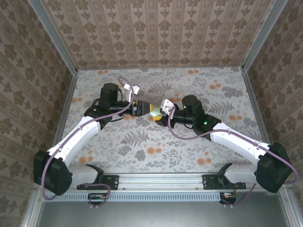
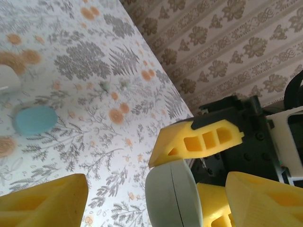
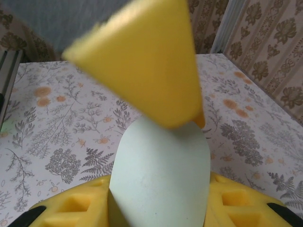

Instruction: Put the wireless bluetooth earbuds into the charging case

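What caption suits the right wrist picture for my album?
Yellow fingers pinch a pale green oval case over a flowery table.

— Any writing, labels or numbers you can make out?
— None that I can read. The charging case (image 3: pixel 161 189) pinched in my right tool (image 3: pixel 173 165) has a plain shell, and the tabletop (image 1: pixel 189 156) bears only printed ferns and flowers.
— So no brand anywhere?
— None legible.
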You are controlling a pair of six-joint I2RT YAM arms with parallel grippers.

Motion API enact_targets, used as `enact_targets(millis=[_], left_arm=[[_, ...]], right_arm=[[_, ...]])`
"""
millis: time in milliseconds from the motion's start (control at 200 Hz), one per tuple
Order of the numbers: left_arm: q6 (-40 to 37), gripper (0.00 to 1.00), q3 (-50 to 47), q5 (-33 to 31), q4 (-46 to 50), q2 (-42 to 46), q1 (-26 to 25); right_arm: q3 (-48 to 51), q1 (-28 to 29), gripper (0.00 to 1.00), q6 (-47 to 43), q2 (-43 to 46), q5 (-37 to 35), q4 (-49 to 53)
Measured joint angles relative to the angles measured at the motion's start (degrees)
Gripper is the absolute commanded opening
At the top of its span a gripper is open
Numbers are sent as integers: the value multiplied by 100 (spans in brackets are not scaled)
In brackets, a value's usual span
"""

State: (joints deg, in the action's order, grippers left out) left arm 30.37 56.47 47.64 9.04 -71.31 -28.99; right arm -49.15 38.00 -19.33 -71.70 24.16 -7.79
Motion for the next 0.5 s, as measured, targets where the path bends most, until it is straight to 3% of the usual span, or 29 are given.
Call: enact_targets(millis=[240,500], left_arm=[[109,56,79,83,61,-72,-146],[398,24,107,98,-15,-173,-184]], right_arm=[[15,2,37,-2,2,-162,-149],[46,2,40,-26,7,-330,-245]])
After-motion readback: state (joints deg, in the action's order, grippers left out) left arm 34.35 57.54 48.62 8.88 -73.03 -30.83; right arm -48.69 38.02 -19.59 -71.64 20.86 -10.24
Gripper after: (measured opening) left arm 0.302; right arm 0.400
